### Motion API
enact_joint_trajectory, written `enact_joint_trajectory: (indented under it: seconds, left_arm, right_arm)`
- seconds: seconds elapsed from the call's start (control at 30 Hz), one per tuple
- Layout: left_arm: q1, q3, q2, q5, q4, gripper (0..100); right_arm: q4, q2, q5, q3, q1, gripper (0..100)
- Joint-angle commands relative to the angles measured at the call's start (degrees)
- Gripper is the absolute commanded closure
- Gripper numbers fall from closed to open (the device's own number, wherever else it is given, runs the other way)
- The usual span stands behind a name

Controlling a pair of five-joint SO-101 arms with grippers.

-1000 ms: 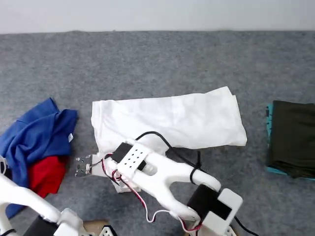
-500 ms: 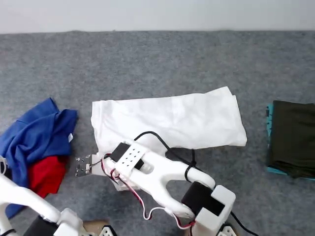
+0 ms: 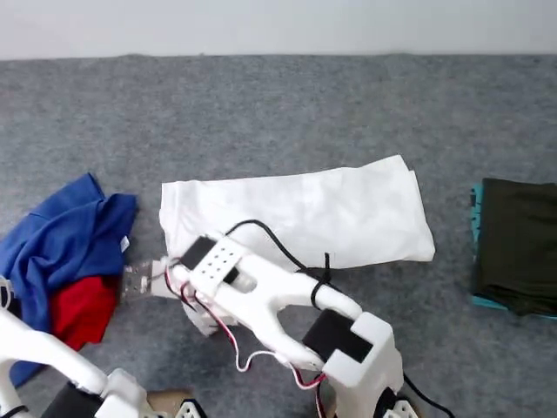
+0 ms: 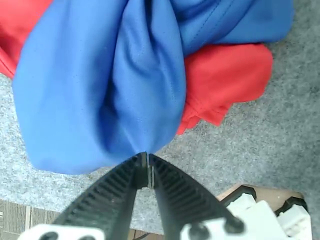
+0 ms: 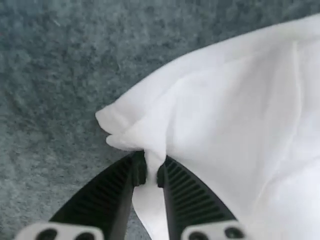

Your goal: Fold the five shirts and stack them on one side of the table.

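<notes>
Over the past second, the right arm [image 3: 261, 296] has closed its gripper on the white shirt's [image 3: 305, 213] near-left corner. The grey carpeted table [image 3: 278, 113] runs to a pale wall [image 3: 278, 26] behind. The white shirt lies spread across the table's middle as a long, loosely folded band. The right arm stretches low from its base at the near edge, angled toward the left side. The blue shirt [image 3: 70, 239] lies crumpled at the left, well apart from a dark shirt [image 3: 518, 244] folded at the far right on top of a teal garment [image 3: 474, 205] that shows along its edge. The red shirt [image 3: 83, 309] sits partly under the blue one. The left arm [image 3: 43, 348] slants across the near-left corner. The right gripper [image 5: 150, 172] is clamped on the white shirt's corner, a strip of cloth pinched between its black fingers [image 5: 117, 192] and hanging below them. The left gripper [image 4: 148, 167] has its fingers pressed together, a fold of blue cloth meeting their tips; whether any cloth is caught cannot be told.
</notes>
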State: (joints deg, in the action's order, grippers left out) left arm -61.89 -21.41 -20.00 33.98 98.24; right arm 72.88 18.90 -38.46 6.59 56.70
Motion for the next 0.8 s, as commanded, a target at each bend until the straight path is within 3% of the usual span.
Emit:
enact_joint_trajectory:
  seconds: [0.0,0.27,0.53,0.77]
  left_arm:
    - [0.26,2.15,-1.58,0.09,0.0,98]
    - [0.26,2.15,-1.58,0.09,-0.88,98]
    - [0.26,2.07,-1.58,0.09,-1.05,98]
    - [0.26,1.89,-1.58,0.09,-1.05,98]
  right_arm:
    - [4.7,-0.31,-0.53,-9.85,-3.3,98.5]
    - [3.21,0.04,-5.71,-15.91,-8.84,98.8]
    - [-3.38,3.91,-5.8,-16.97,-15.25,98.8]
    - [-3.12,11.47,-5.36,-24.09,-18.07,98.7]
